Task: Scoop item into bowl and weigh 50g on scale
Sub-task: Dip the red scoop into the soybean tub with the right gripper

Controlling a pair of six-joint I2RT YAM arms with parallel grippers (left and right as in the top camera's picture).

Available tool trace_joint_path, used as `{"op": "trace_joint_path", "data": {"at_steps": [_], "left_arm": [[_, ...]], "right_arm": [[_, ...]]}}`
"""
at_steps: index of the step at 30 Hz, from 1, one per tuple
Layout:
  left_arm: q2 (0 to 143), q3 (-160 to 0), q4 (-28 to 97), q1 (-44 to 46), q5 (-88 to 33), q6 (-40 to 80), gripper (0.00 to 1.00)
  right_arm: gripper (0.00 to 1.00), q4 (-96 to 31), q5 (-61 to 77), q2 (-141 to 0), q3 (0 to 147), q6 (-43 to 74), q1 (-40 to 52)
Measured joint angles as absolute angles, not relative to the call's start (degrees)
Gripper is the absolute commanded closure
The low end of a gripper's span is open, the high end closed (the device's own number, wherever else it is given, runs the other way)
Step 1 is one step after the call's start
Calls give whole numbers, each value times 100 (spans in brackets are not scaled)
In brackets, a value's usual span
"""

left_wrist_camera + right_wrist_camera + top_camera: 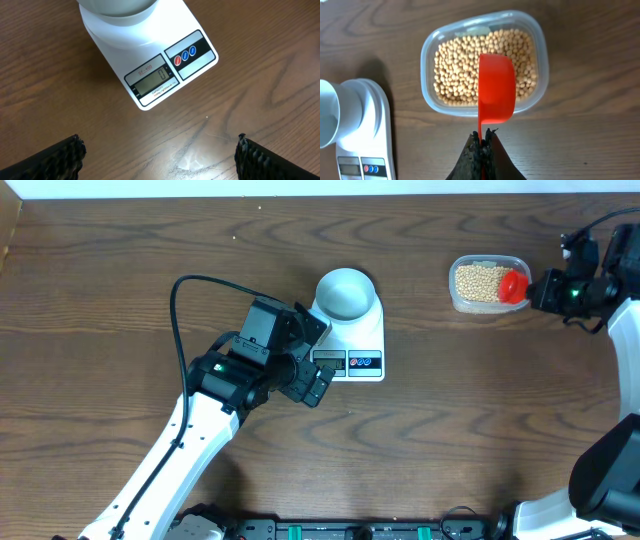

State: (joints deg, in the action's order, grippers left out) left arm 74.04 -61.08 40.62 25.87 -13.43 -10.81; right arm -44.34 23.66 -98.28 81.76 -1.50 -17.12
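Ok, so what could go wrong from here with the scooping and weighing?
1. The scoop sits over the beans in the tub, well across the table from the bowl; a heaped load could shed beans on the way.
2. The open left gripper is right beside the scale, which reads 0; a bump could upset the reading or shift the bowl.
3. The bowl is small, so a fast pour may spill or overshoot.
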Motion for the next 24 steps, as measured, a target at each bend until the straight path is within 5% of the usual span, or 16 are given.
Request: {"op": "trace_joint_path", "data": {"at_steps": [24], "left_arm": [[7404, -6108, 4062, 2587, -1343, -1081, 2]], "right_arm": [[99, -4239, 1726, -10455, 8739, -952, -1409]]}}
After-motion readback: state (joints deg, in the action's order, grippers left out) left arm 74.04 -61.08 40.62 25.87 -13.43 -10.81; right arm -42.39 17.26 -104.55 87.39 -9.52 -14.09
